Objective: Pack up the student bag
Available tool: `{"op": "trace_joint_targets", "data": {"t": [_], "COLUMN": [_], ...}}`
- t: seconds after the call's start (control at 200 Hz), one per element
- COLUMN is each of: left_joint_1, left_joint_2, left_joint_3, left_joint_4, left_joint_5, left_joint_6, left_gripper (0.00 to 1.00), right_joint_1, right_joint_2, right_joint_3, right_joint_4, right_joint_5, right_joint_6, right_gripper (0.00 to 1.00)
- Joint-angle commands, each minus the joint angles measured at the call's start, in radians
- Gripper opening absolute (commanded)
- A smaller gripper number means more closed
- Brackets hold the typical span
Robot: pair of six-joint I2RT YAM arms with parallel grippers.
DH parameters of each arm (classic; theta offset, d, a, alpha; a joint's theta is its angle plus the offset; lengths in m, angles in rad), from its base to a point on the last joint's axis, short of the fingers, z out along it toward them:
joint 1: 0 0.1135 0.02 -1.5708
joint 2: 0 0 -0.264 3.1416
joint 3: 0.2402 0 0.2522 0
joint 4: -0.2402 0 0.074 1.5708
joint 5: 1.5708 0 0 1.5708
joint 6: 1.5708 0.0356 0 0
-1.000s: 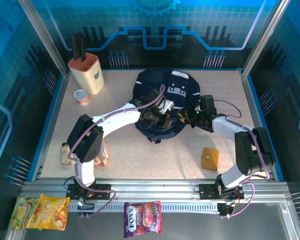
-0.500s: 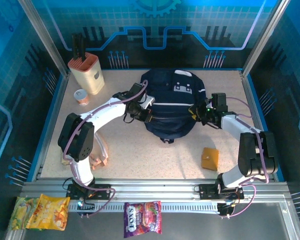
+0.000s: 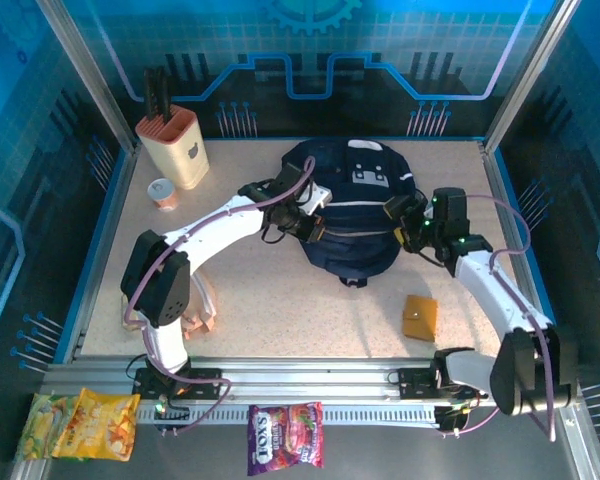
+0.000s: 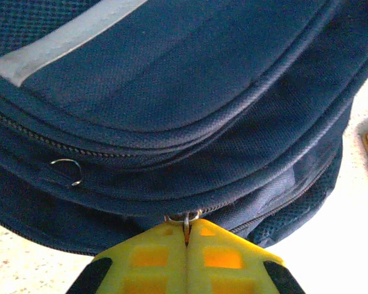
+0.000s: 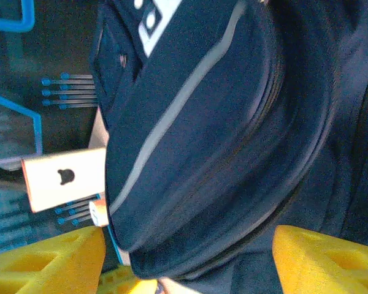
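Note:
The student bag point(image 3: 352, 205), dark navy with a thin pale stripe, lies in the middle of the table. My left gripper point(image 3: 315, 224) is at its near left side. In the left wrist view the left gripper point(image 4: 186, 228) is shut on a small metal zipper pull point(image 4: 185, 218) on the student bag point(image 4: 172, 92). My right gripper point(image 3: 407, 218) sits against the bag's right side. Its yellow fingers point(image 5: 326, 260) stand wide apart, open, with the student bag point(image 5: 221, 122) just ahead of them and nothing gripped.
A cream knife block point(image 3: 176, 147) and a small can point(image 3: 163, 192) stand at the back left. An orange box point(image 3: 419, 316) lies near the front right. A pinkish wooden object point(image 3: 202, 312) sits by the left arm. Snack bags point(image 3: 284, 437) lie outside the front rail.
The right gripper has opened and let go of the bag's right side. The left gripper, still shut on the zipper pull, swung left and back right. The bag has shifted right and settled flatter.

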Motion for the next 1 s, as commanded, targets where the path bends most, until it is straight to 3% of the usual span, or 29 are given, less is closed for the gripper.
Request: {"op": "trace_joint_targets", "data": {"t": [0.0, 0.305, 0.465, 0.996], "left_joint_1": [-0.013, -0.019, -0.019, -0.02], "left_joint_2": [-0.002, 0.015, 0.022, 0.04], "left_joint_3": [0.05, 0.053, 0.053, 0.064], "left_joint_4": [0.025, -0.005, -0.018, -0.027], "left_joint_5": [0.035, 0.052, 0.053, 0.041], "left_joint_6": [0.005, 0.034, 0.041, 0.048], "left_gripper": [0.0, 0.0, 0.0, 0.0], "right_joint_1": [0.089, 0.164, 0.171, 0.171], "right_joint_2": [-0.008, 0.13, 0.154, 0.182], "right_joint_3": [-0.047, 0.023, 0.017, -0.016], "right_joint_4": [-0.078, 0.04, 0.085, 0.205], "right_joint_5": [0.104, 0.115, 0.158, 0.119], "right_joint_6": [0.136, 0.22, 0.263, 0.284], "right_gripper": [0.75, 0.82, 0.82, 0.83]}}
